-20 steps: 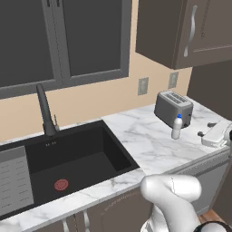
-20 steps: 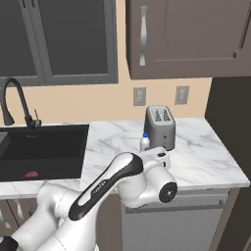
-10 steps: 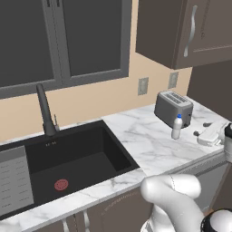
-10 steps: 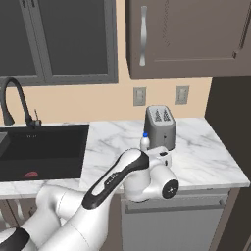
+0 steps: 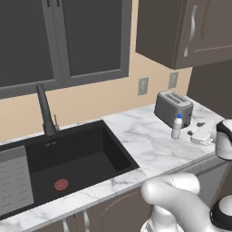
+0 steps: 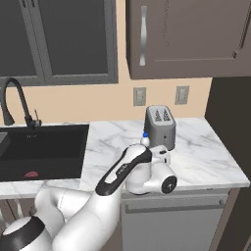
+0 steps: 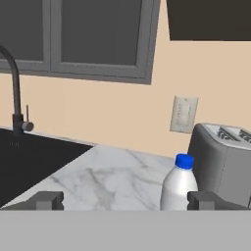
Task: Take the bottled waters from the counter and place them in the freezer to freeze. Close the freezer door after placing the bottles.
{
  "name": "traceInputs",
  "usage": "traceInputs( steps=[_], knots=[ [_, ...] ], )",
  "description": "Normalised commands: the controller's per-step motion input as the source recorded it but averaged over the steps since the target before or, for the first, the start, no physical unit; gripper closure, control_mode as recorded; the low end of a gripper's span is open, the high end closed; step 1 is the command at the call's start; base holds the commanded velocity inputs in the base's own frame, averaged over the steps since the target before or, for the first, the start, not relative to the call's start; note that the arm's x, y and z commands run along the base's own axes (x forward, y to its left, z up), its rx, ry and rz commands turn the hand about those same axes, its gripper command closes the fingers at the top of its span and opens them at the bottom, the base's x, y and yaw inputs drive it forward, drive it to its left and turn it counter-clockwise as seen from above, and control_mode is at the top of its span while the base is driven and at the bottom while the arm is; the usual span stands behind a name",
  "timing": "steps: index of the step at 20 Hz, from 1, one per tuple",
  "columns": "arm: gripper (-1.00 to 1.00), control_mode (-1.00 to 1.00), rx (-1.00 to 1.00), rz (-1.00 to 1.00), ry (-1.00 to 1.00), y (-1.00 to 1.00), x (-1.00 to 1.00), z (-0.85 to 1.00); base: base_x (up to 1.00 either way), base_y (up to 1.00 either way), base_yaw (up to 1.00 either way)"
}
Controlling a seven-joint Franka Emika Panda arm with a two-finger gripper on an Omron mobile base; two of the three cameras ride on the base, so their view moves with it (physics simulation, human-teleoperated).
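Hand view cuts off white bottle (image 7: 178, 188) base; claw (image 7: 127, 201) seemingly spread.

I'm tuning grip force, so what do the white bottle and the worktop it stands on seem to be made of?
The white bottle looks like matte, opaque plastic with a glossy blue screw cap. The worktop looks like polished white marble, going by its grey veins, though it could be an imitation.
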Motion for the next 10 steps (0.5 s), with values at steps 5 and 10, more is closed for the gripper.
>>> traceInputs(
  steps=[5,10],
  knots=[
    [-1.00,-1.00,0.00,0.00,0.00,0.00,0.29,-0.17,0.00,0.00,0.00],
    [-1.00,-1.00,0.00,0.00,0.00,-0.03,0.20,-0.13,0.00,0.00,0.00]
  ],
)
